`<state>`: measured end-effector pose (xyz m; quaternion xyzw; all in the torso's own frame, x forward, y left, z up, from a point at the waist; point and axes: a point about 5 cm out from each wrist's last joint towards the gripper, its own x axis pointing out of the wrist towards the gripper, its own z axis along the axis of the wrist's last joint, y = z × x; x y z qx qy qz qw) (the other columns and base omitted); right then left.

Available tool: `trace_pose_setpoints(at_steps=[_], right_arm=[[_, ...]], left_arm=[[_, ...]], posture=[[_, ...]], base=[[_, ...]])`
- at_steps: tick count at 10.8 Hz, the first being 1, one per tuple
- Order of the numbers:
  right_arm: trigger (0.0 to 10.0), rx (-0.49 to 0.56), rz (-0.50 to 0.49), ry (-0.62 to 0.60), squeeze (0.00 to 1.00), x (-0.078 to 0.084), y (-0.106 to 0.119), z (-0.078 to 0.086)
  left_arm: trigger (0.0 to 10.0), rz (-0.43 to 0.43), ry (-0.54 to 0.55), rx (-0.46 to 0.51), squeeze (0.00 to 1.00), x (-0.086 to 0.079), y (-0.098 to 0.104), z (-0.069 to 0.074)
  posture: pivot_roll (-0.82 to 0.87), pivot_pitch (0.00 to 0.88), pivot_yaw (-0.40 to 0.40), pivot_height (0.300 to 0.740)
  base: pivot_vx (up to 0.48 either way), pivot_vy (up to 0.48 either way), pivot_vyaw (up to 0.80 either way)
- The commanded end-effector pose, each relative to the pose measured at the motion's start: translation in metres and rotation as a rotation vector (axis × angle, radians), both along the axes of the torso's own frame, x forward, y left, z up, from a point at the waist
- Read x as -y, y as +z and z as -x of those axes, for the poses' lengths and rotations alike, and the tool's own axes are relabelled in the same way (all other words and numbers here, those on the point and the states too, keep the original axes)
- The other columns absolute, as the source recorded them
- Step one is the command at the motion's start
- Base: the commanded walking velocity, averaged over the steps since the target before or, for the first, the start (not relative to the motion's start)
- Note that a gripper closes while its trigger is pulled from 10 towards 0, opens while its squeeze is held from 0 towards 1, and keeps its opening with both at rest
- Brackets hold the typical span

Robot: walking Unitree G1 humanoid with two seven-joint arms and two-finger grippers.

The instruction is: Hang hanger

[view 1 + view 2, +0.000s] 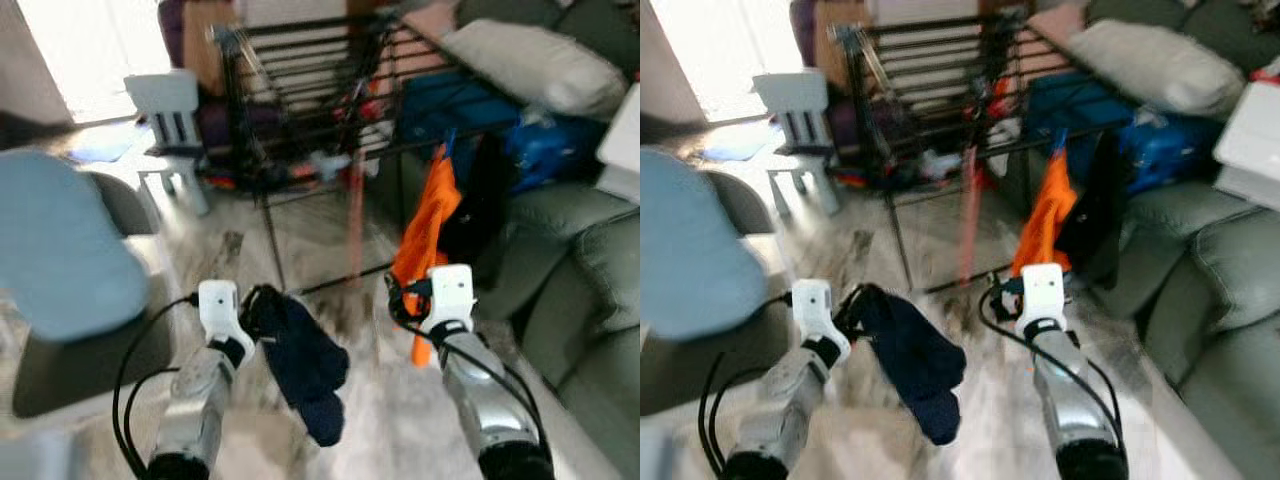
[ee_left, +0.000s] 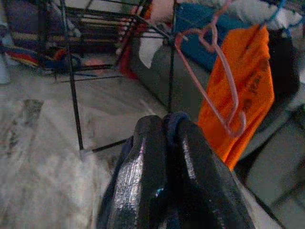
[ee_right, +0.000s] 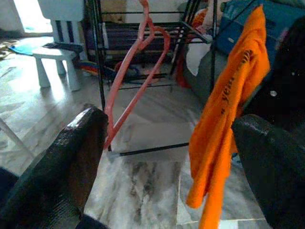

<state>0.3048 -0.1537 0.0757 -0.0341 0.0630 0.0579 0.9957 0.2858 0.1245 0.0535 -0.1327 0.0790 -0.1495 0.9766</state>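
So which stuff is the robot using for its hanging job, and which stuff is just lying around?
For the job:
- pink hanger, hooked on the rack
- black drying rack
- dark blue cloth, pinched in the left gripper
- right gripper, open

Just lying around:
- orange shirt hanging on the rack
- grey sofa
- white cushion
- small white chair

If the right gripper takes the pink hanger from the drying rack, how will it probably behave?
The pink hanger is thin bent rod, so probably light and fairly stiff. It hangs from the black drying rack by its hook only, so it may swing when touched. The open right gripper could find the narrow rod slippery.
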Motion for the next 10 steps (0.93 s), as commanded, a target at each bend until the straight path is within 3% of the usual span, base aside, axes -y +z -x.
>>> trace_pose_setpoints(at_steps=[1,2,7,10], right_arm=[[10.0,-0.006,0.007,-0.032,0.00,0.0095,0.0002,0.0000],[10.0,-0.005,0.009,-0.035,0.00,0.0098,0.0007,-0.0007],[10.0,-0.001,0.012,-0.034,0.00,0.0086,0.0023,-0.0041],[10.0,0.000,0.020,-0.045,0.00,0.0142,0.0035,-0.0055]], left_arm=[[10.0,0.006,-0.024,0.042,0.00,0.0087,0.0106,-0.0050],[10.0,0.004,-0.030,0.041,0.00,0.0095,0.0101,-0.0042],[10.0,0.029,-0.038,0.062,0.00,0.0127,0.0137,-0.0037],[10.0,0.035,-0.039,0.062,0.00,0.0140,0.0122,-0.0028]], posture=[[-0.19,0.000,0.038,0.740],[-0.19,0.000,0.036,0.740],[-0.18,0.000,0.036,0.740],[-0.19,0.000,0.037,0.740]], base=[[0.000,0.442,0.00],[0.000,0.442,0.00],[0.000,0.000,0.00],[0.331,0.000,0.00]])
